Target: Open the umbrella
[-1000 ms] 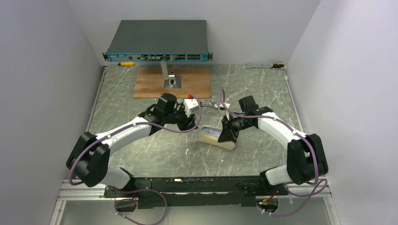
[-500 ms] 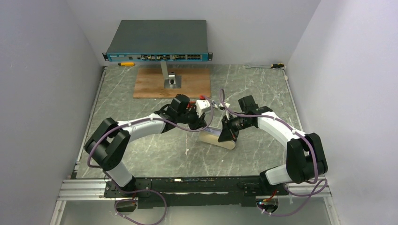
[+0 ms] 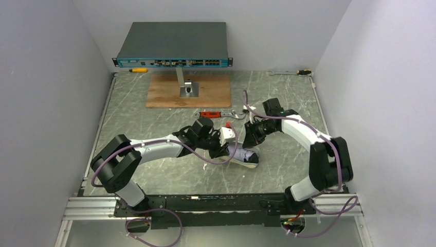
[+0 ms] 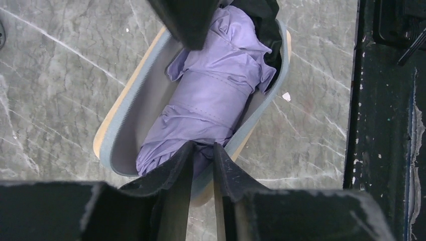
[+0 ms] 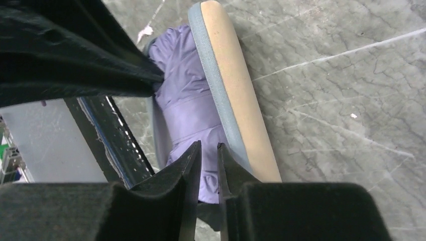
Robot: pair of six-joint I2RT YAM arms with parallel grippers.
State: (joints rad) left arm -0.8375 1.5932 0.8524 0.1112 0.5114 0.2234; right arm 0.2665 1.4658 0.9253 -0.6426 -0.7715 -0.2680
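Note:
The umbrella (image 4: 216, 95) is folded, a lilac bundle with black lining at one end. It lies in an open case (image 4: 118, 130) that is tan outside and grey inside. My left gripper (image 4: 201, 149) is at the umbrella's near end, jaws narrow but not closed on lilac fabric. From the other end my right gripper (image 5: 206, 149) reaches over fabric beside the case's tan wall (image 5: 236, 100). In the top view the umbrella (image 3: 249, 155) sits mid-table between the left gripper (image 3: 230, 150) and the right gripper (image 3: 252, 138). The handle and shaft are hidden.
A red-handled wrench (image 3: 211, 114) lies just behind the grippers. Further back stand a wooden board (image 3: 164, 92) with a metal stand and a network switch (image 3: 174, 43). Small tools (image 3: 298, 72) lie at the back right. The black front rail (image 4: 387, 125) is close to the case.
My left arm swung right and down to the case and its jaws narrowed. The case, closed and tan before, now lies open showing lilac fabric. The right gripper shifted back slightly.

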